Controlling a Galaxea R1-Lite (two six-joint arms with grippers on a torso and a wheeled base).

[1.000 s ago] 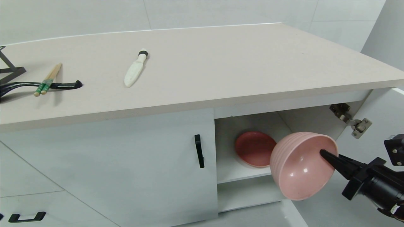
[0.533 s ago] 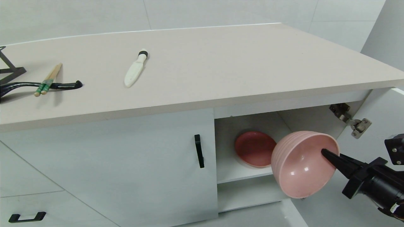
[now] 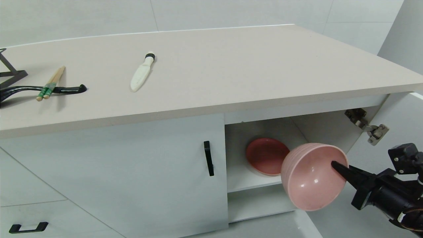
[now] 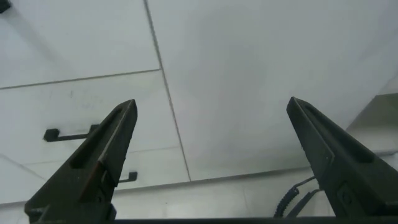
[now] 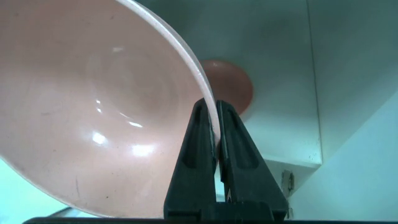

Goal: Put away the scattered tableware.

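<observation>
My right gripper [image 3: 334, 164] is shut on the rim of a pink ribbed bowl [image 3: 309, 178], held tilted just outside the open cabinet compartment [image 3: 264, 129]. In the right wrist view the fingers [image 5: 200, 134] pinch the bowl [image 5: 93, 106] by its edge. A darker pink plate [image 3: 266, 155] lies on the cabinet shelf, and the plate [image 5: 231, 84] is behind the bowl in the right wrist view. On the countertop [image 3: 231, 66] lie a cream knife [image 3: 141, 73] and a pair of chopsticks [image 3: 50, 84]. My left gripper [image 4: 211, 130] is open with nothing between its fingers, facing white drawer fronts.
The cabinet's left door [image 3: 132, 172] is closed, with a black handle [image 3: 208, 162]. The right door stands open on its hinge [image 3: 366, 126]. A black wire rack [image 3: 19, 86] sits at the counter's left end. A drawer handle [image 3: 28, 227] is low on the left.
The right gripper has carried the bowl slightly down and to the left, closer to the cabinet opening. Nothing on the counter has moved.
</observation>
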